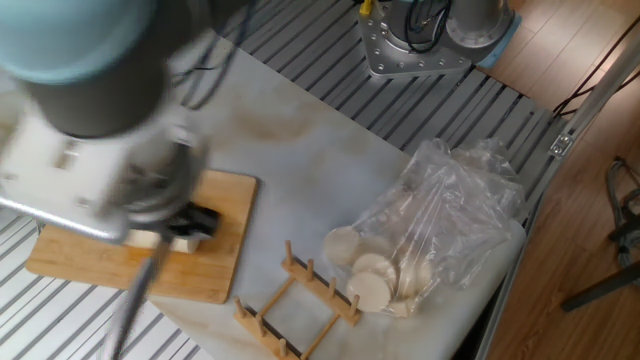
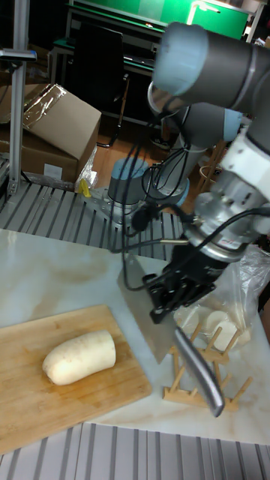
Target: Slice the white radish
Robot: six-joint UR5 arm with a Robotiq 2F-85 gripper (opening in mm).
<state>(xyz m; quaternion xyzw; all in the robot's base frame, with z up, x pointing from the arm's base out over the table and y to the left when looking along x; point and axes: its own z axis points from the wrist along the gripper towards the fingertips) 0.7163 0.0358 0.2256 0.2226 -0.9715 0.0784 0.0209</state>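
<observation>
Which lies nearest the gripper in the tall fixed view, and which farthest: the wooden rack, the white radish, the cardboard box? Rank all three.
From the gripper:
1. Wooden rack: just below it, on the marble.
2. White radish: to the left in the picture, on the cutting board.
3. Cardboard box: behind the table, upper left.

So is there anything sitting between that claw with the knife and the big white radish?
Nothing visible. In the tall view, only bare wooden cutting board and marble tabletop lie between the claw and the white radish.
</observation>
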